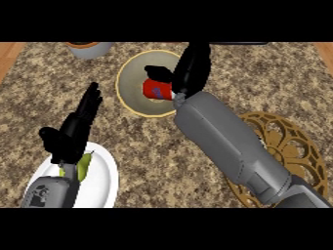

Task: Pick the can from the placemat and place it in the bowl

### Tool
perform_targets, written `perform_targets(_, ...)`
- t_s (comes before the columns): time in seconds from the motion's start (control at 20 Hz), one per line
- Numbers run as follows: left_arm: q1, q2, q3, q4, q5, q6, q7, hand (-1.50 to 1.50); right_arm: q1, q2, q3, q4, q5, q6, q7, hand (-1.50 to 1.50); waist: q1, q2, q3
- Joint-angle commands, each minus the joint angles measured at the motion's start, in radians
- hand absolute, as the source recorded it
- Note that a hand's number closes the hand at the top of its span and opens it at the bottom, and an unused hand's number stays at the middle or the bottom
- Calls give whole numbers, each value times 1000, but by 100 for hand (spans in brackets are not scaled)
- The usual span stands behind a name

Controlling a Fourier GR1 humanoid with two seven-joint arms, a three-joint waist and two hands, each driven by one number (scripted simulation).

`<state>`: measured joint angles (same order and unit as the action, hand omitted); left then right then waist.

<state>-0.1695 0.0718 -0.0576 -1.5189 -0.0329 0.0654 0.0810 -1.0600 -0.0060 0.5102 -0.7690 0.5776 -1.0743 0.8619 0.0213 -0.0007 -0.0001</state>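
The right robot hand (pixel 187 68) is open above the red can (pixel 156 90), which lies in the bowl (pixel 134 93) near the worktop's (pixel 270 83) far edge. By my reading, placing is done: next, withdraw. The left robot hand (pixel 72 134) rests open above a plate (pixel 104 183). No label is legible.

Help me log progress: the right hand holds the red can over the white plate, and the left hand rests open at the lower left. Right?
Not quite. The head view shows the right hand open, with the red can lying in the tan bowl, not over the white plate. The left hand does rest open at the lower left.
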Motion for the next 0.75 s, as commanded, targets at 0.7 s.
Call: perform_targets(0.7, 55, -30, -15, -40, -46, 31, -9, 0, 500, 6, 89, -594, 142, 24, -3, -150, -24, -2, 0)
